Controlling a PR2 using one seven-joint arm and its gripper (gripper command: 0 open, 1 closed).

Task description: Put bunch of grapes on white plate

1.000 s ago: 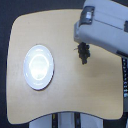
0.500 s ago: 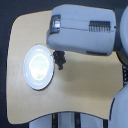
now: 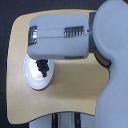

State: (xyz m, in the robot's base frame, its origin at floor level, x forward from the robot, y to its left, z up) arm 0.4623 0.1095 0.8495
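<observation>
Dark, blurry bunch of grapes point(image 3: 43, 68) hangs over the white plate point(image 3: 33, 80) at left-center, gripper point(image 3: 40, 63) pinching it. Bare table point(image 3: 75, 95) lower right; plate hugs the left edge.

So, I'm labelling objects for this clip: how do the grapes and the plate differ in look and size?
The bunch of grapes is dark, almost black, and lumpy; the white plate is bright, smooth and round. The grapes are small; the plate is much wider, though the arm hides its upper part. The grapes appear above the plate's surface; whether they touch it is unclear. Both sit at the table's left side in the exterior view.
</observation>
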